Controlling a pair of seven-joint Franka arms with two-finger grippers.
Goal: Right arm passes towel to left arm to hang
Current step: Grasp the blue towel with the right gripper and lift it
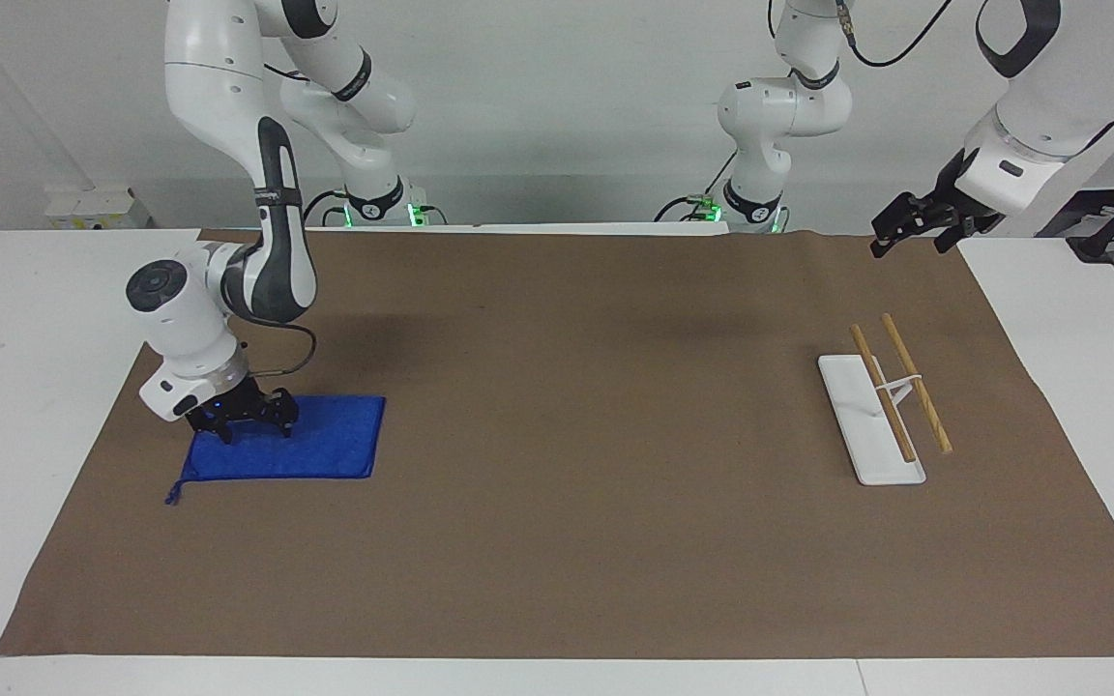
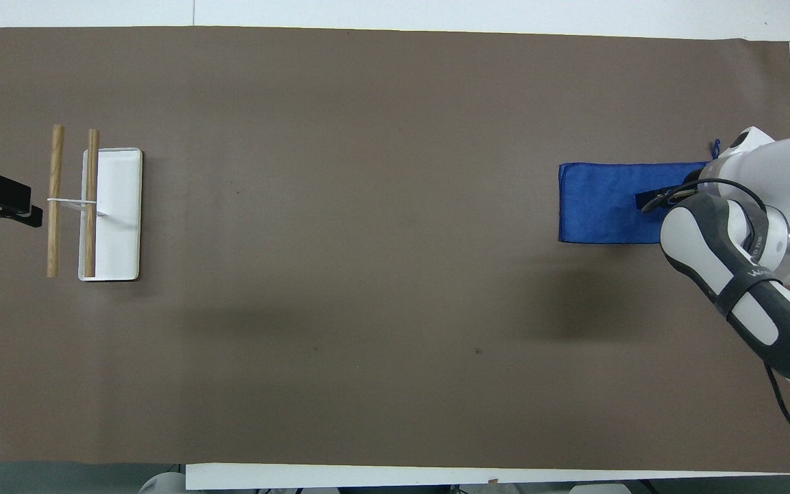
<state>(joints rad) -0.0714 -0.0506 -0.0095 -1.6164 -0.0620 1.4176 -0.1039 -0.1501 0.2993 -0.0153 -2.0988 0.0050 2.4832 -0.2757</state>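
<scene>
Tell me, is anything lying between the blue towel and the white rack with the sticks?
Nothing: only bare brown mat between towel and rack, shown in both views.

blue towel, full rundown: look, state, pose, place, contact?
The towel is a bright royal-blue rectangular cloth, microfibre by its look, with a short loop tag at one corner. It lies flat and folded on the brown mat, toward the right arm's end of the table. The right gripper is down on its end portion there; it has not pinched the cloth yet.
</scene>
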